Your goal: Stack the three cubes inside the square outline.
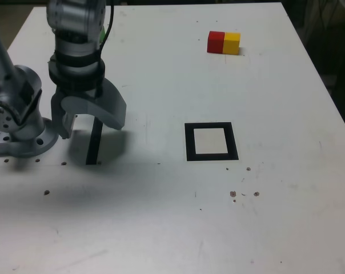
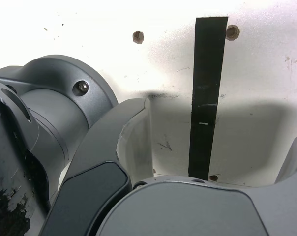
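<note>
Gripper (image 1: 91,131) spread wide, nothing between the fingers, hanging over the black strip (image 1: 95,142) with fingertips pointing down at the tabletop (image 1: 161,205). Clock directions are for the exterior view, 12 at its top. Square outline (image 1: 191,142) lies flat on the tabletop, black border, pale centre, no cube in it. From the outline, gripper is at about 9 o'clock, well apart.

Red cube (image 1: 216,42) and yellow cube (image 1: 231,43) sit at 12 o'clock from the outline, well apart from it. They're side by side, looks like touching, yellow at red's 3 o'clock. Green cube (image 1: 102,35): only a sliver of green shows behind the arm (image 1: 75,51), between 10 and 11 o'clock from the outline; rest hidden. No stack.

Arm base (image 1: 27,140) at 9 o'clock, past the strip. A few small chipped spots (image 1: 233,194) around 5 o'clock from the outline. Wrist view: strip runs between the spread fingers, shadow on the tabletop, small round holes (image 2: 138,37) near the strip.
</note>
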`<state>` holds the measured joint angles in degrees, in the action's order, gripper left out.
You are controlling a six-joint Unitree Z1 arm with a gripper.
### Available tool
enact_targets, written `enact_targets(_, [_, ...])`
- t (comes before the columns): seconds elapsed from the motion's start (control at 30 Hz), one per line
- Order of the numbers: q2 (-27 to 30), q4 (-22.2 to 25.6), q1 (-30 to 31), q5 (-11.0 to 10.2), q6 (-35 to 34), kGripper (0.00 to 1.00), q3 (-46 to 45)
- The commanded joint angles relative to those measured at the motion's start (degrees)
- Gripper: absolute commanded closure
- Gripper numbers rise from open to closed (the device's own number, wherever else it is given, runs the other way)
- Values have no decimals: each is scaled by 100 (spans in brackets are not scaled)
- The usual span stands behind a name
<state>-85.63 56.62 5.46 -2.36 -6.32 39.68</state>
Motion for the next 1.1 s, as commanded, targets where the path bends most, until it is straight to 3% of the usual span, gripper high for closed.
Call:
enact_targets(0.0, [-15,-2,-10,-11,10,1,-19])
enact_targets(0.63, [-19,-15,-10,-51,13,1,24])
enact_targets(1.07, [-67,366,-136,-232,144,0,519])
